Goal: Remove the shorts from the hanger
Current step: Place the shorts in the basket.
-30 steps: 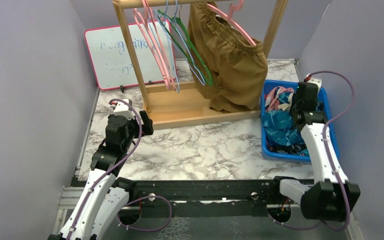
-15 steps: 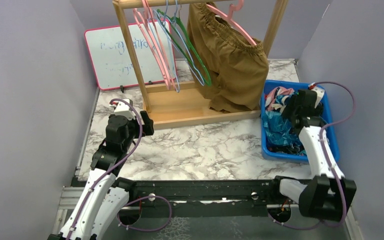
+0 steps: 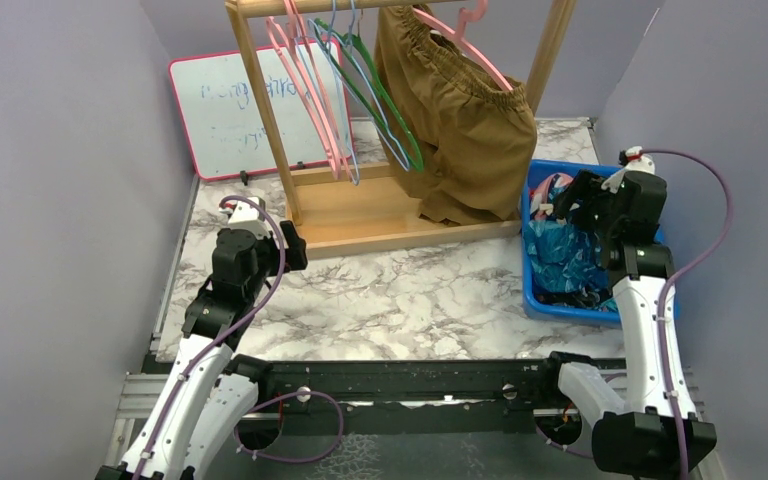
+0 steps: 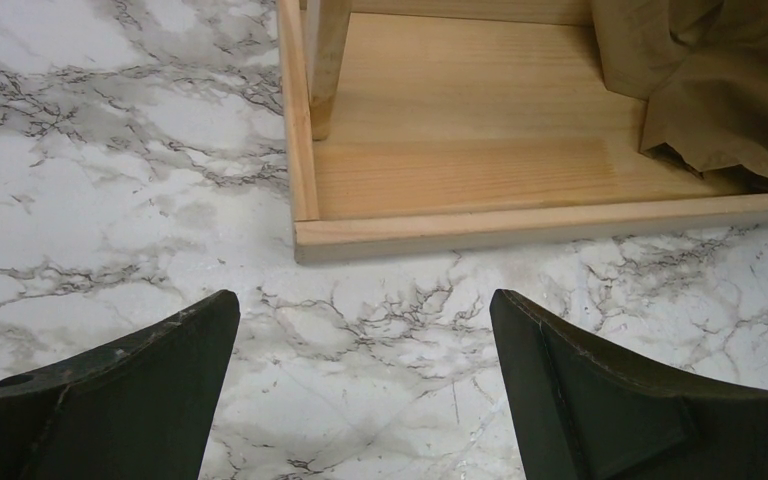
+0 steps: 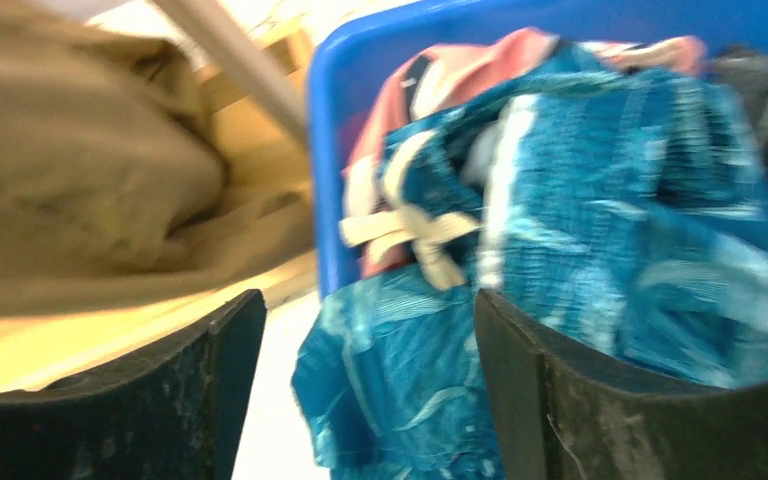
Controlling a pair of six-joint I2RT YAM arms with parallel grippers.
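Plain orange-brown shorts [image 3: 470, 130] hang by their elastic waist on a pink hanger [image 3: 465, 45] at the right of the wooden rack; their hem rests on the rack's base [image 4: 700, 90] and shows in the right wrist view [image 5: 80, 200]. My right gripper [image 3: 552, 205] [image 5: 370, 310] hovers open above the left part of the blue bin [image 3: 560, 308], holding nothing. Beneath it lie teal-blue patterned shorts [image 5: 580, 200] [image 3: 560, 250], partly draped over the bin's wall [image 5: 340, 120]. My left gripper [image 3: 295, 245] [image 4: 365, 310] stands wide open over bare marble, just short of the rack's base.
Several empty hangers [image 3: 330, 90] in pink, blue and green hang at the left of the rack. The rack's wooden base [image 3: 360, 215] [image 4: 460, 170] lies ahead of the left gripper. A whiteboard [image 3: 230, 110] leans at the back left. Pink-and-navy shorts [image 5: 400, 100] also lie in the bin.
My right gripper has opened, let go of the teal-blue shorts in the bin, risen and turned left toward the rack. The left arm has not moved.
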